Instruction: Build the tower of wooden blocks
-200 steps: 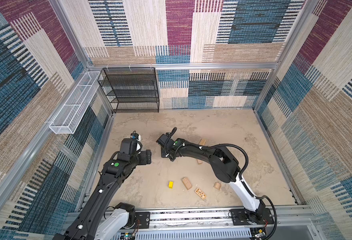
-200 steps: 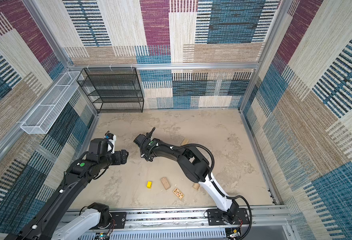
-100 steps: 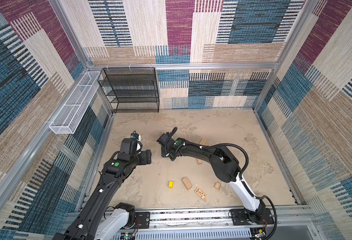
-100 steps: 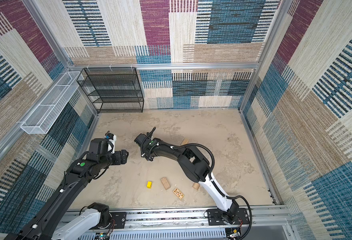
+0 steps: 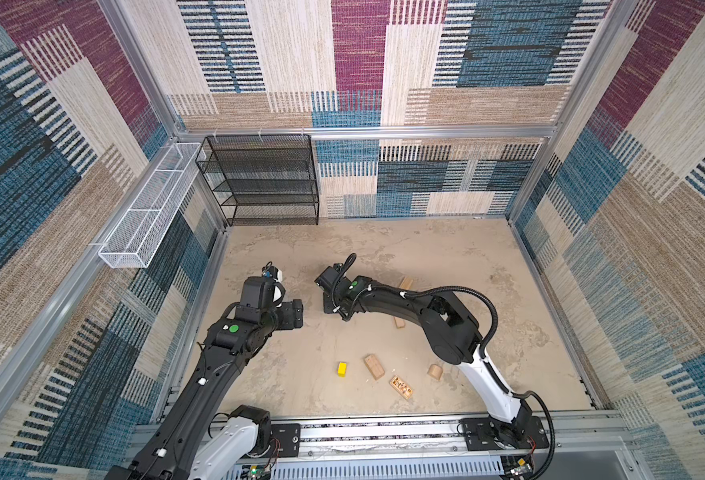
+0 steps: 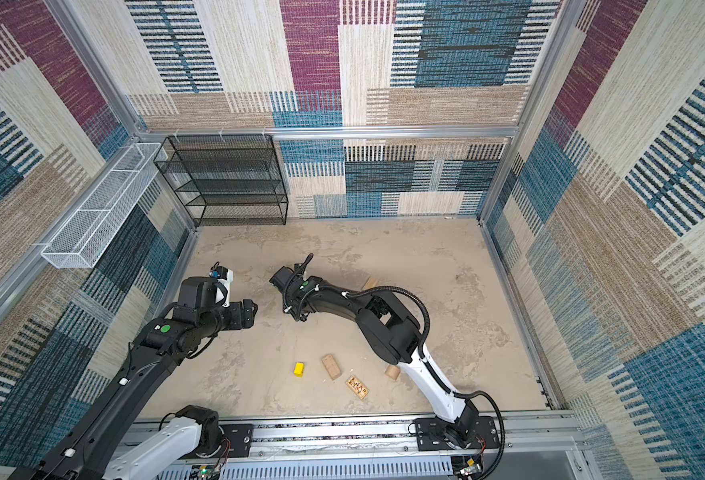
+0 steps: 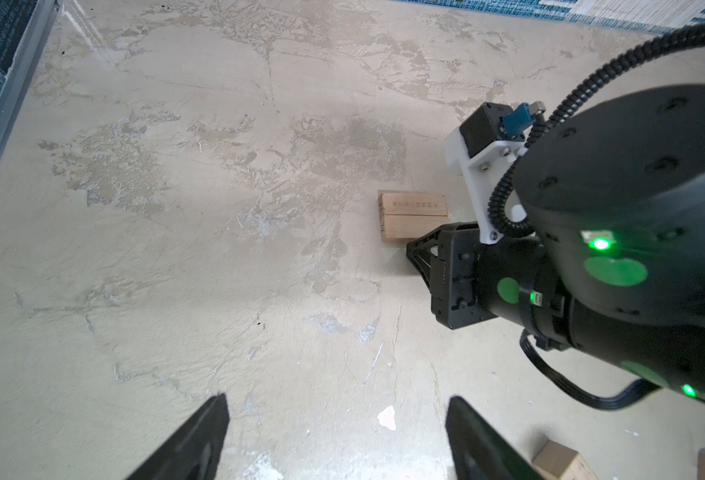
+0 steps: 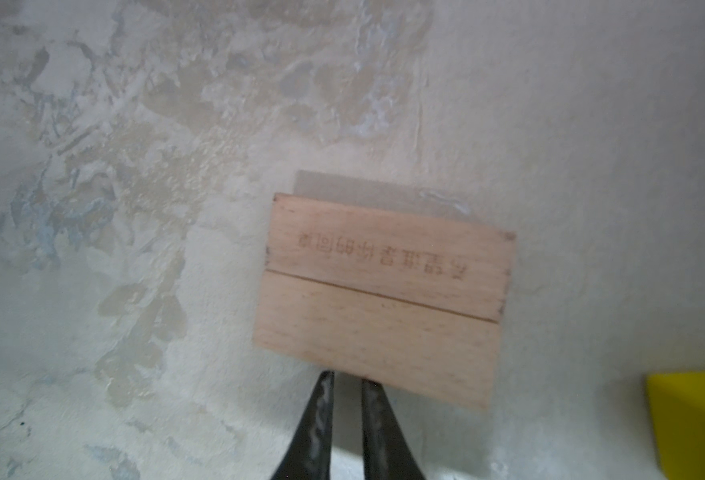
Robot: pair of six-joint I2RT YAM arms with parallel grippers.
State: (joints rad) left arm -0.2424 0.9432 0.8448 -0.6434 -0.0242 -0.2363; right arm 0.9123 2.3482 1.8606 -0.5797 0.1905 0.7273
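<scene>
Two tan wood blocks lie side by side on the floor, one with faint lettering; the left wrist view shows the same pair. My right gripper is slightly open, nothing between its fingers, tips at the pair's near edge. In both top views it points down and hides the pair. A yellow block lies close by. My left gripper hangs open over bare floor, to the left. Loose blocks lie nearer the front: yellow, tan, dark-patterned, rounded.
Two more tan blocks lie beside the right arm. A black wire shelf stands at the back left and a white wire basket hangs on the left wall. Walls close the back and both sides; a metal rail runs along the front.
</scene>
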